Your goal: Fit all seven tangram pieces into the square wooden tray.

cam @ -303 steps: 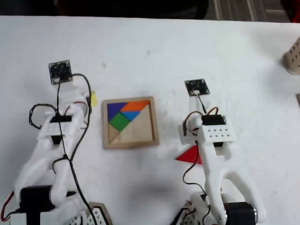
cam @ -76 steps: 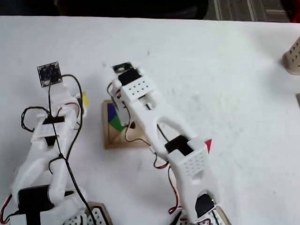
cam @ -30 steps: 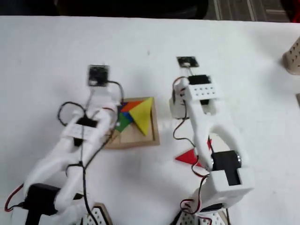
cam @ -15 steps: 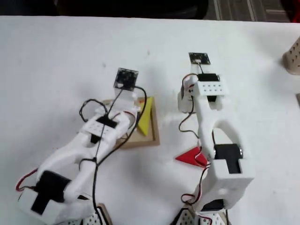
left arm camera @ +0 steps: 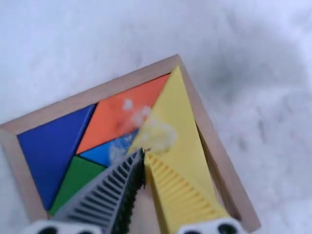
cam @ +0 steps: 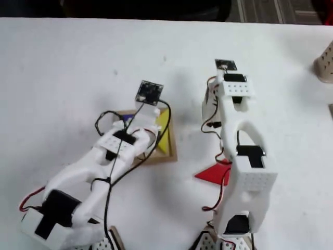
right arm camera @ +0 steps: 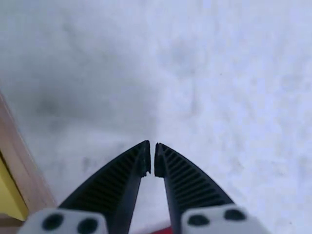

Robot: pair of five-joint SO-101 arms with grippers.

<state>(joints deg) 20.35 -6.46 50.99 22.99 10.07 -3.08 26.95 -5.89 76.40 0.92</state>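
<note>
The square wooden tray [left arm camera: 217, 161] holds blue [left arm camera: 51, 148], orange [left arm camera: 119, 114], light blue [left arm camera: 109, 151] and green [left arm camera: 75, 178] pieces. A large yellow triangle [left arm camera: 178, 126] lies along one side, its tip on the rim corner. Just above it my left gripper [left arm camera: 144, 157] is shut, with nothing between its fingers. In the high view the left arm [cam: 122, 146] covers most of the tray [cam: 171, 153], beside the yellow triangle [cam: 164, 130]. A red triangle [cam: 209, 173] lies on the table by the right arm [cam: 234, 91]. My right gripper [right arm camera: 151, 158] is shut over bare table beside the tray [right arm camera: 22, 165].
The table is white, with open room at the back and on the left. A wooden pegged block [cam: 325, 65] stands at the far right edge. The arms' bases and a wooden corner [cam: 112, 237] sit at the front edge.
The left arm has swung right over the tray, now covering most of it. The right arm has stretched farther back, away from the tray. The yellow triangle has moved from left of the tray into it; the red triangle has stayed put.
</note>
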